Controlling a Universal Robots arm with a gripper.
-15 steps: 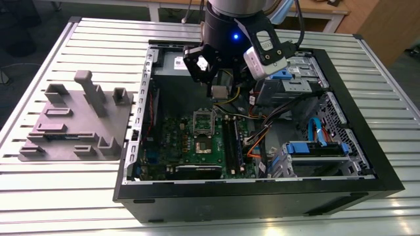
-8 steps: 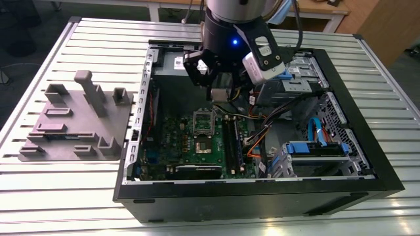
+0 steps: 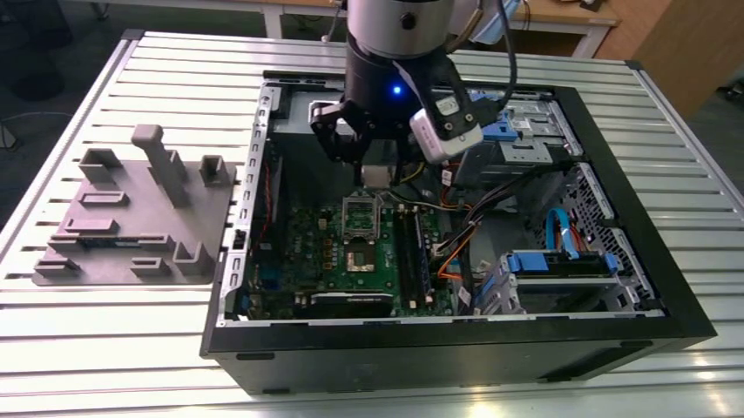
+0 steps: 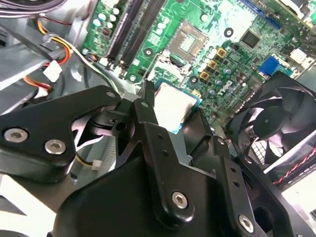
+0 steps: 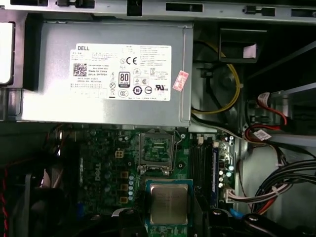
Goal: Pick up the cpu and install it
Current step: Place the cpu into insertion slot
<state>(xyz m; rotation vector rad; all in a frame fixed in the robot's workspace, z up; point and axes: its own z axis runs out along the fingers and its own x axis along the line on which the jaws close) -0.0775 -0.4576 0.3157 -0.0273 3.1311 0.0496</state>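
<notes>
Exterior view: we see the arm's black two-finger gripper (image 3: 378,174) hanging inside the open black metal computer case (image 3: 465,348), which lies on the ribbed aluminium desk (image 3: 117,348). It's clamped on the small flat square cpu (image 3: 378,177) w/ a dull silver-grey metal top. So the chip is off every surface, held roughly level above the green motherboard (image 3: 314,248).

In the second wrist view the black fingers (image 4: 147,106) press on opposite side edges of the chip, metal top facing the camera. In the first wrist view the square silver socket frame (image 5: 155,148) sits near the chip but apart from it. Its recess looks empty, nothing seated. The big grey power-supply box w/ a white label (image 5: 108,74) lies beyond it.

Handling, as we judge it:
- **Weight & stiffness:** very light and rigid, so a modest squeeze should do.
- **Surface:** the smooth lid and thin edges look slippery, so it could twist or tilt in the grip.
- **Fragility:** the underside contacts and the socket are prob. delicate, no scraping or forcing.
- **Where to hold:** the two opposite side edges, approx. mid-length, as now, leaving the underside free.
</notes>
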